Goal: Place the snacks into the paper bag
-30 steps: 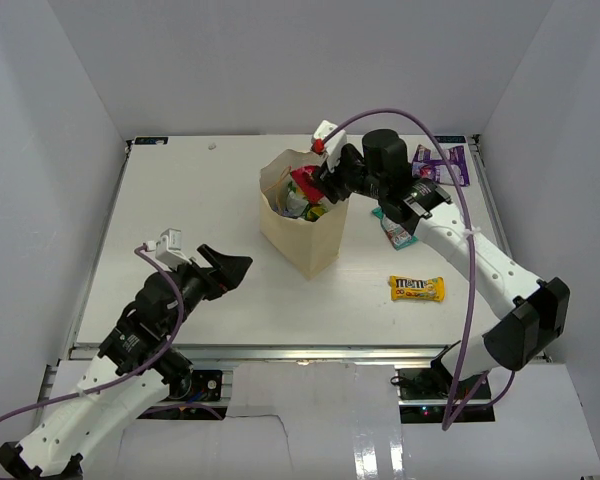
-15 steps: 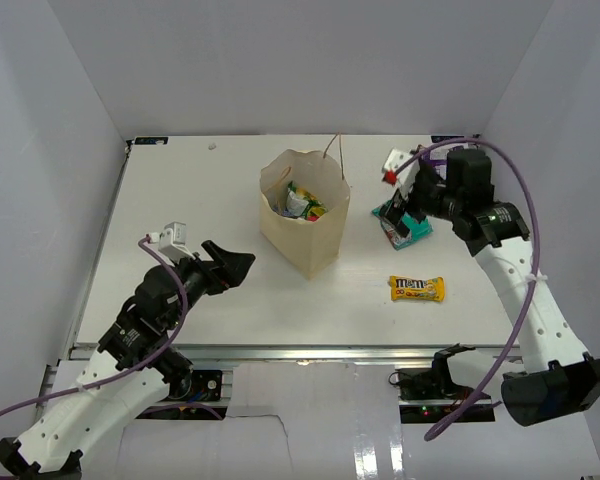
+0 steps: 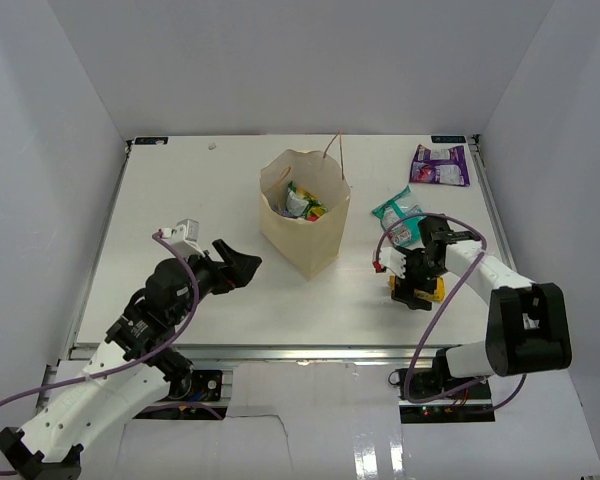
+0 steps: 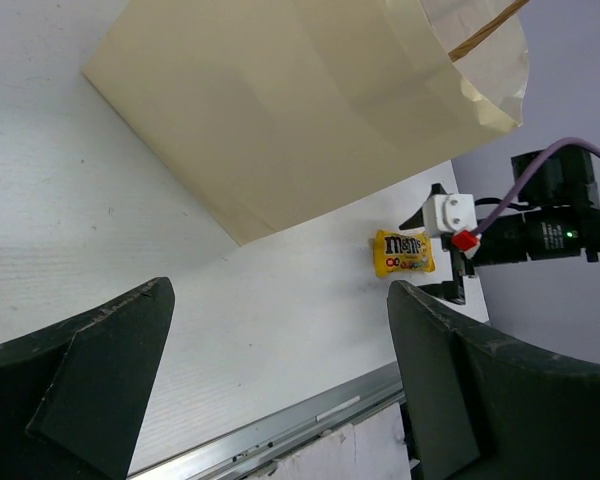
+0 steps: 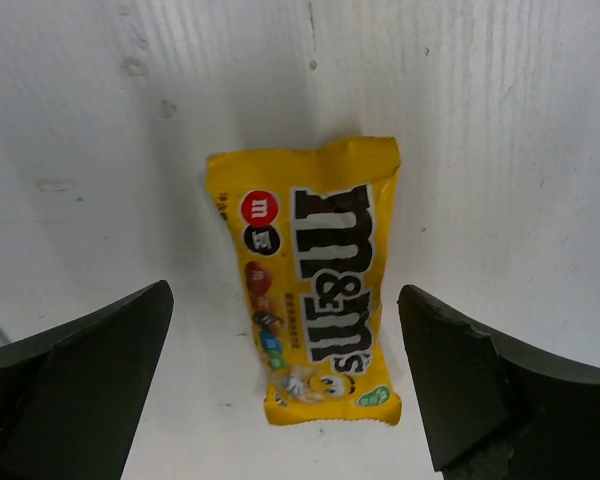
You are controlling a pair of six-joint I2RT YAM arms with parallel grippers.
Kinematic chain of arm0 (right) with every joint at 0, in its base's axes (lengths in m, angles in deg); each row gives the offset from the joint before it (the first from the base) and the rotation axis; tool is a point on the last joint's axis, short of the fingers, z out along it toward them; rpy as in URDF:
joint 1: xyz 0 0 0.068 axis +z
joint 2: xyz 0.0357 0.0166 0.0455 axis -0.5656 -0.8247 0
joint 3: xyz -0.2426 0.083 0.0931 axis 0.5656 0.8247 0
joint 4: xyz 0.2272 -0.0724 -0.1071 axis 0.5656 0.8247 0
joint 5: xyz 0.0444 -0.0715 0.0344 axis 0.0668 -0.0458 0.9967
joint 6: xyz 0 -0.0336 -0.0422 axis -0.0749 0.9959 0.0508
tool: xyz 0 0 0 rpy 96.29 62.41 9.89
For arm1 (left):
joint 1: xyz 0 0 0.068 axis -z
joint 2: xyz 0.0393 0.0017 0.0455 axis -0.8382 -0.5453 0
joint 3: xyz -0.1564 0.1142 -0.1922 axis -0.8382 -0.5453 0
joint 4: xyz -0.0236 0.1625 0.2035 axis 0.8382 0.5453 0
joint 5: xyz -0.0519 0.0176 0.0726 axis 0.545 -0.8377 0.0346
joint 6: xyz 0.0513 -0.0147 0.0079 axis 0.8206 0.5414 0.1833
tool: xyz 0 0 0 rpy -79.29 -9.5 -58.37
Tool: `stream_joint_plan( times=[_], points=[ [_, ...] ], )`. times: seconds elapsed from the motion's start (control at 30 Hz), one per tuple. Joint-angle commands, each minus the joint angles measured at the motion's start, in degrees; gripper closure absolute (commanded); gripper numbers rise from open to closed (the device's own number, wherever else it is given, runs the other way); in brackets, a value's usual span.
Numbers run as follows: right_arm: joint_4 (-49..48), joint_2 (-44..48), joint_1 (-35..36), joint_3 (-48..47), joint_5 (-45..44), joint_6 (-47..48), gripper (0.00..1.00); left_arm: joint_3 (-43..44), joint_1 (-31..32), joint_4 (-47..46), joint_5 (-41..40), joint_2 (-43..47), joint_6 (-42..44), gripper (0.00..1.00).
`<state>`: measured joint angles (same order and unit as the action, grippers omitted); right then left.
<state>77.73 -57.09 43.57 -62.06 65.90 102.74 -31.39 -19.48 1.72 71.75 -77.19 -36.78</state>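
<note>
Some snacks [image 3: 302,203] sit in your upright paper bag [image 3: 298,240]; the teal packet [image 3: 396,219], purple packet [image 3: 439,165] and M&M's packet [image 5: 307,285] lie outside it. Your right gripper [image 5: 285,375] straddles the M&M's packet with jaws spread wide. Your left gripper [image 4: 280,370] gapes empty.

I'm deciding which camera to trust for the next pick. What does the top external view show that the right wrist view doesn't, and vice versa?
Only top external: the paper bag with snacks inside, the teal packet, the purple-white packet and the left arm. Only right wrist: the M&M's packet lettering, and clear gaps between it and the open jaws. Both: that packet, the right arm's jaws and the white table.
</note>
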Motion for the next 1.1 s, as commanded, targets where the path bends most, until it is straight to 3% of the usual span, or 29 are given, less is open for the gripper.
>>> stream_joint_plan(
  times=[0.0,0.17,0.2,0.27,0.3,0.4,0.5,0.6,0.7,0.73,0.8,0.83,0.87,0.93,1.07],
  points=[
    [-6.8,-4.5,-0.1,-0.9,-2.5,3.3,0.0,0.4,0.1,-0.9,1.4,0.9,0.0,0.02],
    [-8.6,-8.2,-0.1,-0.6,-2.2,2.4,0.25,-0.4,0.1,-0.8,1.7,2.2,-0.8,0.02],
    [-8.6,-8.4,-0.1,-0.3,-2.1,1.8,0.38,-0.4,0.1,-0.8,1.6,2.4,-0.8,0.02],
    [-8.4,-8.0,0.0,0.0,-1.3,0.8,0.52,-0.4,0.1,-0.7,1.7,2.4,-0.8,0.02],
    [-8.2,-6.5,-0.2,0.3,-0.8,-0.2,0.64,-0.4,0.1,-0.6,1.6,2.4,-0.8,0.02],
    [-4.9,-1.6,-1.2,-1.0,3.8,-1.5,0.79,0.0,0.1,-0.6,1.7,1.8,-0.7,0.02],
    [3.0,3.6,-2.8,-5.0,13.2,-2.4,0.88,0.2,0.1,-0.6,1.5,1.7,-0.6,0.02],
    [13.7,7.5,-3.0,-14.4,26.8,-1.9,0.91,0.3,0.1,-0.6,1.3,1.7,-0.1,0.02],
    [15.7,9.2,-1.1,-26.6,43.2,-8.1,0.92,0.8,0.1,-0.7,0.8,1.4,0.5,0.02],
    [13.1,9.3,0.0,-29.7,43.3,-12.3,0.92,0.9,0.1,-0.8,0.8,1.3,0.7,0.02],
    [3.4,10.1,4.8,-36.0,45.4,-31.3,0.92,1.1,0.1,-0.9,0.8,1.0,1.3,0.02],
    [-10.4,10.5,6.8,-37.0,42.3,-38.6,0.92,1.4,0.1,-0.9,0.9,0.7,1.4,0.02],
    [-17.4,11.1,8.7,-37.5,39.9,-51.2,0.92,1.5,0.1,-1.0,1.0,0.5,1.5,0.02],
    [-33.1,10.7,15.1,-37.1,28.6,-59.3,0.92,1.7,0.1,-1.1,1.5,0.2,1.5,0.02],
    [-41.8,3.9,22.2,-40.5,13.3,-70.2,0.92,1.4,0.1,-1.0,2.2,0.9,0.7,0.02]
  ],
)
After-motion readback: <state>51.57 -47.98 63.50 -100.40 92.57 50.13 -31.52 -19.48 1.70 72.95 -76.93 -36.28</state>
